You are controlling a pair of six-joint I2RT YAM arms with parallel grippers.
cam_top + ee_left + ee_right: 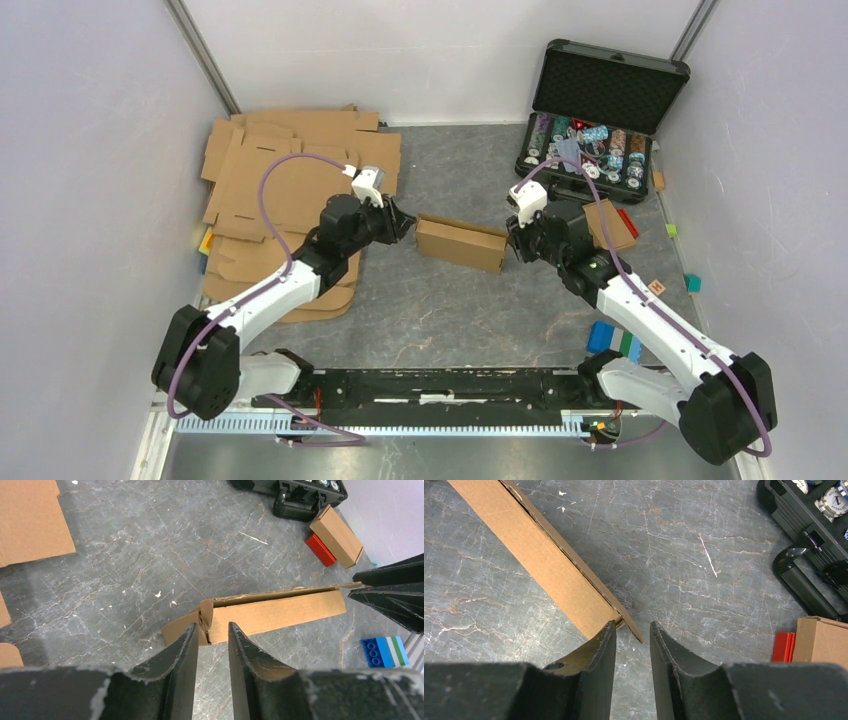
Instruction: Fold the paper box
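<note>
Paper box (462, 243) lies folded, long and shallow, at centre of tabletop (440, 310); its lid edge gapes slightly along the top and nothing shows inside. Left hand (405, 222) sits at its 9 o'clock end, fingers narrowly apart, tips straddling the crumpled corner flap. Right hand (512, 240) sits at the 3 o'clock end, also narrowly apart, the loose lid corner just at its tips. Flat cardboard blanks (290, 180) are stacked at 10 o'clock. Open black case (600, 110) at 1 o'clock holds rows of poker chips (590, 145).
</note>
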